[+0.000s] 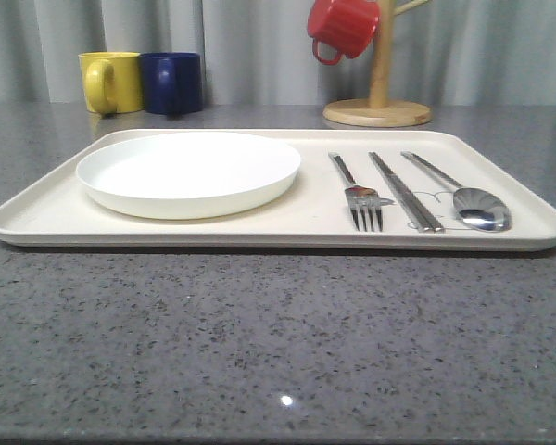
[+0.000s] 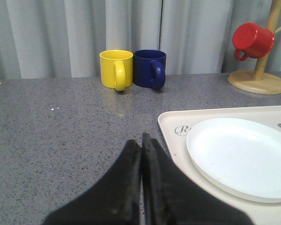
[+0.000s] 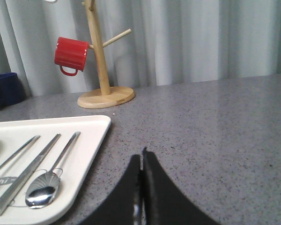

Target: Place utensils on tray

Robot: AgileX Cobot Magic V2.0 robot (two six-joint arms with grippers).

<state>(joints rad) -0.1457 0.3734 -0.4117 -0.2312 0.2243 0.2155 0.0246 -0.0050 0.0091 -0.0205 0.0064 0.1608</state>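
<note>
The cream tray (image 1: 287,232) lies across the middle of the table. On its right part lie a silver fork (image 1: 360,195), a pair of chopsticks (image 1: 405,191) and a spoon (image 1: 463,195), side by side. The spoon (image 3: 49,180) and chopsticks (image 3: 25,174) also lie on the tray (image 3: 91,136) in the right wrist view. My left gripper (image 2: 141,140) is shut and empty over the grey table, just left of the tray's corner (image 2: 171,123). My right gripper (image 3: 141,157) is shut and empty over the table to the right of the tray.
A round white plate (image 1: 188,172) sits on the tray's left half. Behind the tray stand a yellow mug (image 1: 110,82) and a blue mug (image 1: 171,82). A wooden mug tree (image 1: 378,97) at the back holds a red mug (image 1: 343,26).
</note>
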